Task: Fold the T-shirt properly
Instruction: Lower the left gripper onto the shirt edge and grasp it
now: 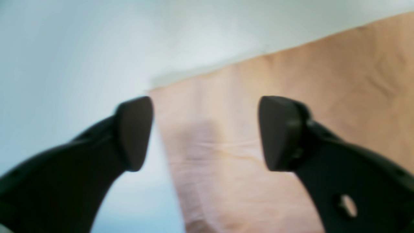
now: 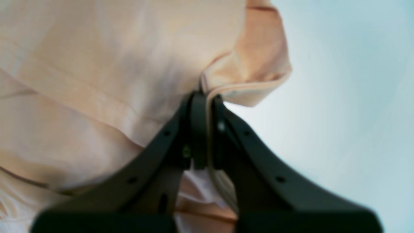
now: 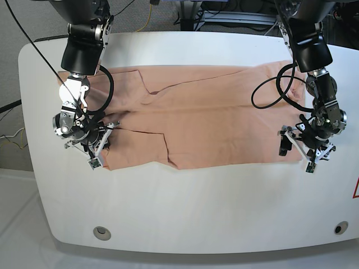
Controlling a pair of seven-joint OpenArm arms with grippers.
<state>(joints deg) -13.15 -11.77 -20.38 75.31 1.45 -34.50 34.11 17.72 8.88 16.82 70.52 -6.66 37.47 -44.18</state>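
Peach cloth lay across the middle of your table [image 3: 185, 218]: the T-shirt [image 3: 213, 123] was spread as a long, wide band running side to side, with one flap already turned over near the front at the base view's left, where a stepped edge showed. You could judge that a first lengthwise fold was in place, giving a straight front edge, but the shirt was not yet a compact packet. The ends were unfolded, and wrinkles crossed the top layer. By my reading, at least one more fold across the width was left for you, perhaps two.

Your right gripper [image 2: 207, 100] was clamped on the T-shirt, with a hem or sleeve edge pinched between its closed jaws at the band's end. Your left gripper [image 1: 205, 132] stood wide apart over the other end, its jaws empty, the cloth lying below and between them without being held.

You worked on a smooth white tabletop with rounded corners and a round fitting [image 3: 101, 232] near each front corner. Black cables [image 3: 269, 89] looped from both arms above the cloth. Behind the table you had grey floor, a yellow cord [image 3: 147, 17] and metal framing.
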